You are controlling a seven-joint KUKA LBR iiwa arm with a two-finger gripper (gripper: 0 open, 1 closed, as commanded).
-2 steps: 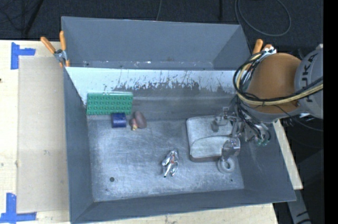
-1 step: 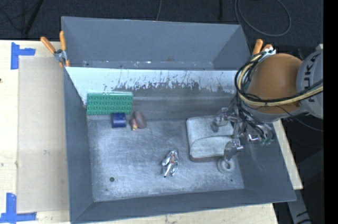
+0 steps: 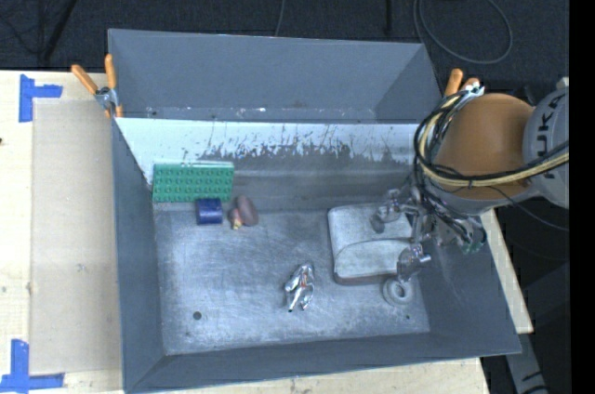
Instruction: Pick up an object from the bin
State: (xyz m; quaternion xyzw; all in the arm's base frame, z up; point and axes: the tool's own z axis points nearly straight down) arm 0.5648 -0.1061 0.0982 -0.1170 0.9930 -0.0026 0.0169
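Note:
My gripper (image 3: 397,241) hangs low at the right side of the bin, its fingers spread apart over the right edge of a pale grey flat piece (image 3: 358,245) lying on the floor. One fingertip (image 3: 382,217) stands by the piece's back right corner. The other fingertip (image 3: 408,266) is near its front right corner. Nothing is lifted between the fingers. A small metal ring (image 3: 398,292) lies just in front of the gripper. A shiny silver metal part (image 3: 299,287) lies further left, near the middle front.
At the back left a green studded plate (image 3: 192,182) leans against the wall, with a small blue cylinder (image 3: 209,212) and a brown lump (image 3: 244,213) in front of it. Bare floor stretches across the front left.

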